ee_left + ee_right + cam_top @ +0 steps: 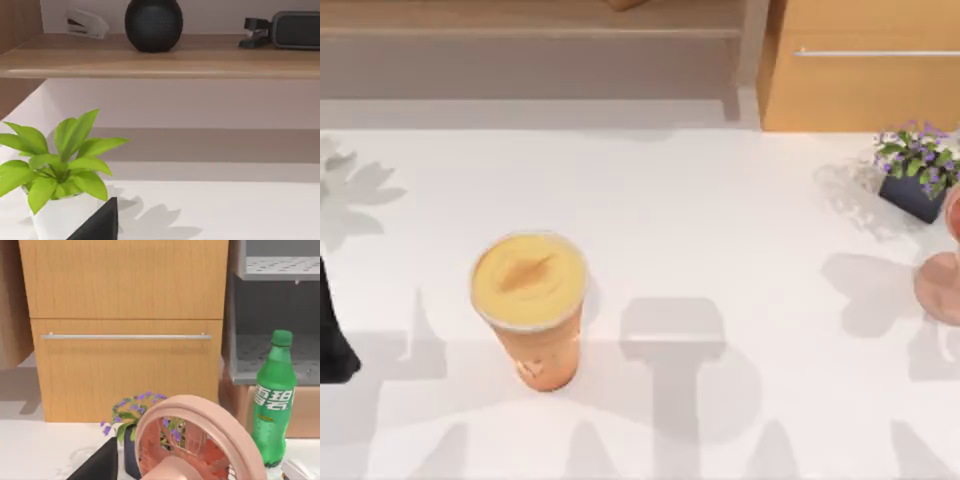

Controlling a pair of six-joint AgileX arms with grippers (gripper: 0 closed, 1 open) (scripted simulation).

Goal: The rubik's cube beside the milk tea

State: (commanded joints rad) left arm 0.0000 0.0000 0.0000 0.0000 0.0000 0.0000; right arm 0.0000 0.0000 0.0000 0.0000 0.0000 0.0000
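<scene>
The milk tea stands upright on the white desk, well away from the left arm, which waits at the left edge. It is even farther from the right side, where the right hand is. The left hand shows as just a dark tip low over the desk, with a green plant in a white pot just beside it. The right hand also shows as a dark tip, with a pink glass very close in front of it. A pot of purple flowers sits just behind the glass, and a green bottle stands a bit farther off. It cannot be told whether either hand is wide or narrow, or whether it holds anything. The job looks barely begun. The rubik's cube has to be found first, so the arms should probably move slowly and look around. To do it well, a hand should open wide, come down straight over the cube and pinch two flat sides. It should then put the cube down gently near the cup, with a little gap. The cup is tall and could tip if bumped. The right hand should also keep away from the pink glass.
</scene>
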